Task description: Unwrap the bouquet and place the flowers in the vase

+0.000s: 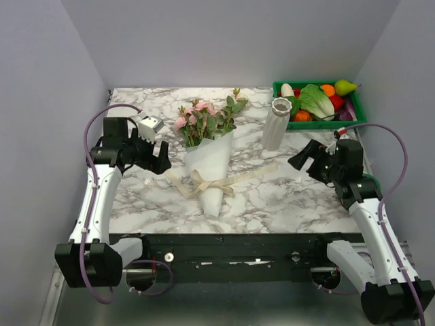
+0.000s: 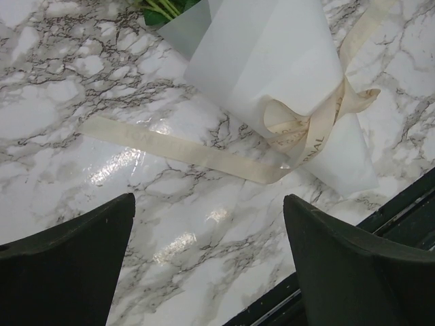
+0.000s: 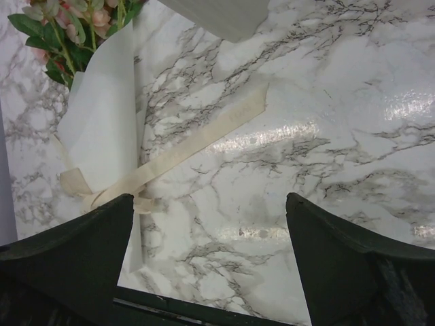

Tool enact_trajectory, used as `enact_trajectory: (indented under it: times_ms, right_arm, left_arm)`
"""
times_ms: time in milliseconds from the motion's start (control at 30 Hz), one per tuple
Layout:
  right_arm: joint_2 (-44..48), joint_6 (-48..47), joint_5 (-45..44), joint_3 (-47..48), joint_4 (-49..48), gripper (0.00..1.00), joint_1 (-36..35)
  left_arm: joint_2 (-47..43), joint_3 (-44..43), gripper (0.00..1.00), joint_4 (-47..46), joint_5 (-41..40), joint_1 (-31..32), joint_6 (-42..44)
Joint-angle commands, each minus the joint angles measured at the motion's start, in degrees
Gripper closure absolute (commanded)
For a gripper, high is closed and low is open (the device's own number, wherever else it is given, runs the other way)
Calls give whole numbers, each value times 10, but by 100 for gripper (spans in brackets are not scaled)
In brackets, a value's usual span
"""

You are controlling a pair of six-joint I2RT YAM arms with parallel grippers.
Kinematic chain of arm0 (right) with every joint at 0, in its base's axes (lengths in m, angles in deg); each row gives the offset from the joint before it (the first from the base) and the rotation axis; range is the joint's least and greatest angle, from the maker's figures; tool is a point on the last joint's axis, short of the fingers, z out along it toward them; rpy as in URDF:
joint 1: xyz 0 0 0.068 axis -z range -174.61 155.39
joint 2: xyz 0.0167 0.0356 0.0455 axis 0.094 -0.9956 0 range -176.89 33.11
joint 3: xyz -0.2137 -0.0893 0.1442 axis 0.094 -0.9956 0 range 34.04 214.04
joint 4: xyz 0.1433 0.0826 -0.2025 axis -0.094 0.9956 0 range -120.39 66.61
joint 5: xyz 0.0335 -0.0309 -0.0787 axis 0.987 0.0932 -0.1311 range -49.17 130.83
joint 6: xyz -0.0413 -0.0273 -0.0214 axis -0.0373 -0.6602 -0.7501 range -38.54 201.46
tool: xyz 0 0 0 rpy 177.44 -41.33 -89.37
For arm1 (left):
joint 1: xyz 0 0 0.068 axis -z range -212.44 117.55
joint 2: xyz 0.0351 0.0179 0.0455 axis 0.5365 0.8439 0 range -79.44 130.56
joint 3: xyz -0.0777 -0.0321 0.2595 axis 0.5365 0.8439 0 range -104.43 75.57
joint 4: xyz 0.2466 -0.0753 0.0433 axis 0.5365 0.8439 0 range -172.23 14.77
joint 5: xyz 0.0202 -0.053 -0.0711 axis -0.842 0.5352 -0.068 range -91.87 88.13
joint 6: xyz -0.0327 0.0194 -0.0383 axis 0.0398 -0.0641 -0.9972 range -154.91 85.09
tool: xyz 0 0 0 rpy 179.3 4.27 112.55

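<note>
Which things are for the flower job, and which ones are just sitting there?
For the job:
- the bouquet, lying in its white paper
- its cream ribbon, tied in a bow
- the white vase, standing upright

Just lying about:
- the green tray at the back right
- the toy food inside it
</note>
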Motion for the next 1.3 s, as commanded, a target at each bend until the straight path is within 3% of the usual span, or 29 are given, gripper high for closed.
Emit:
enact_trajectory:
  times_ms: [0, 267, 533, 867, 1267]
  right_arm:
    - [14, 7, -16, -2, -5, 0, -3]
    - [0, 7, -16, -36, -31, 0, -7]
    - [-20, 3, -5, -52, -67, 0, -36]
    - [-170, 26, -104, -27, -111, 0, -187]
    - [-271, 67, -132, 16, -157, 6, -218]
  left_arm:
    - [6, 17, 1, 8, 19, -4, 17]
    - [6, 45, 1, 29, 35, 15, 67]
    - [-4, 60, 1, 20, 26, 49, 63]
    - [22, 104, 1, -5, -27, 172, 96]
    - [97, 140, 1, -72, -27, 211, 121]
